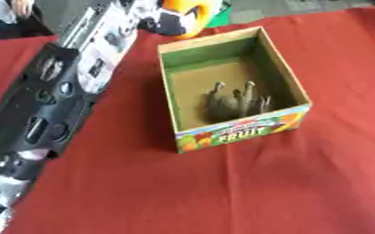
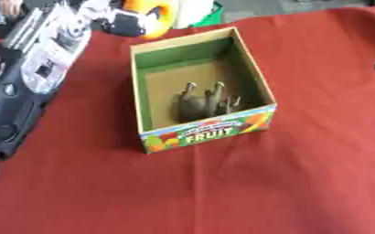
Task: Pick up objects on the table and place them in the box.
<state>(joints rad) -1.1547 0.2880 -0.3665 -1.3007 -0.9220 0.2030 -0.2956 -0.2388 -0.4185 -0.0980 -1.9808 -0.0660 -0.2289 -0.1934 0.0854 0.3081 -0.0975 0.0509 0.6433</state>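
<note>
The robot's left arm (image 1: 59, 91), black with silver plates, runs from the lower left of the frame up to the upper centre, where its left hand (image 1: 168, 20) closes around an orange and yellow rounded object (image 1: 192, 13) just beyond the far rim of the box. What the object is cannot be made out, as the top edge cuts it off. The open cardboard box (image 1: 174, 116), green inside with a printed fruit label on its near wall, stands at centre on the red tablecloth (image 1: 222, 192). A grey toy animal with upturned legs (image 1: 231, 103) already lies on the box floor, toward the near right corner.

The step in hand looks like carrying the orange object over and into the box. To do it well, the hand should clear the far wall before descending, since the object sits just behind and above that rim and a low path would knock the box. Aiming for the bare far left of the floor avoids landing on the grey toy. The right hand shows only as a dark sliver at the right edge of the right eye view; whether it is open or closed cannot be told.
</note>
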